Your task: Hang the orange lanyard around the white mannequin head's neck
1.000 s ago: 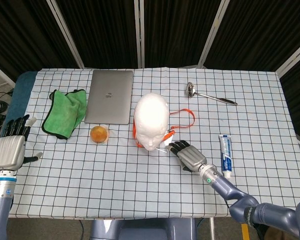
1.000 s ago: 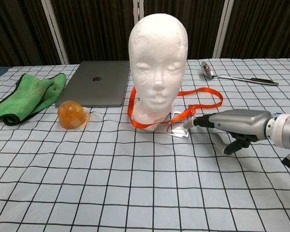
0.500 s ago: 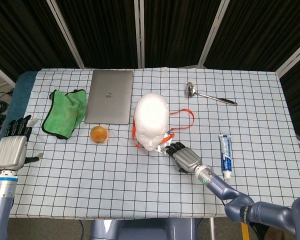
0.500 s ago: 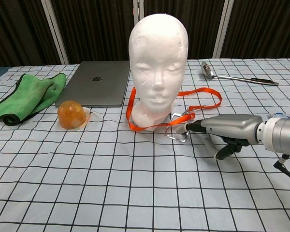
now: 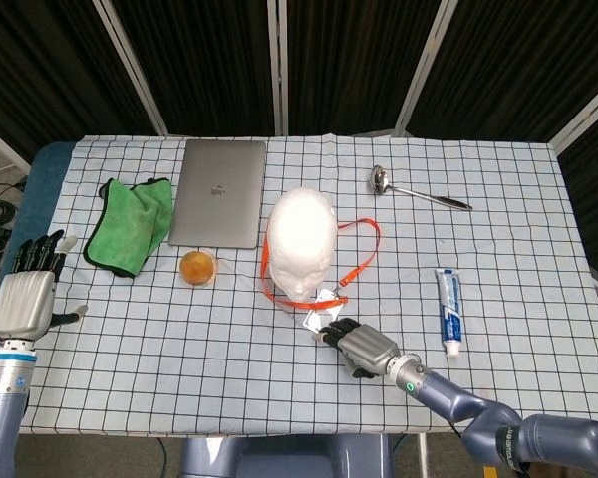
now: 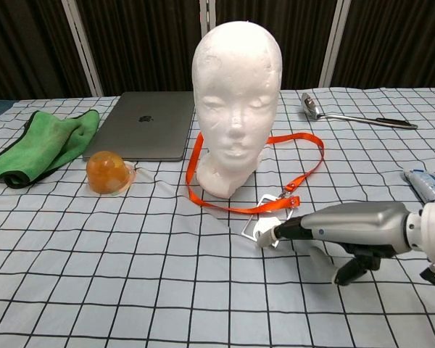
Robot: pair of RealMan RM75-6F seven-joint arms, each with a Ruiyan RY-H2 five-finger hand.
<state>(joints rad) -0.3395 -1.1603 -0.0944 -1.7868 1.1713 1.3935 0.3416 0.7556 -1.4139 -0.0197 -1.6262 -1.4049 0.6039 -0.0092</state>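
Note:
The white mannequin head stands upright mid-table. The orange lanyard lies in a loop around its base, one side passing behind the neck and both ends meeting at a clear badge holder in front of it. My right hand lies low over the cloth in front of the head, fingers stretched out, fingertips gripping the badge holder's edge. My left hand hangs beyond the table's left edge with fingers spread, holding nothing.
A closed laptop and a green cloth lie at the back left, with an orange dome beside the head. A ladle lies at the back right. A toothpaste tube lies right of my right hand.
My right hand has drawn back toward the front edge, pulling the badge holder with it. The lanyard loop has stretched forward and its front strand has moved away from the head's base. The left hand barely moved.

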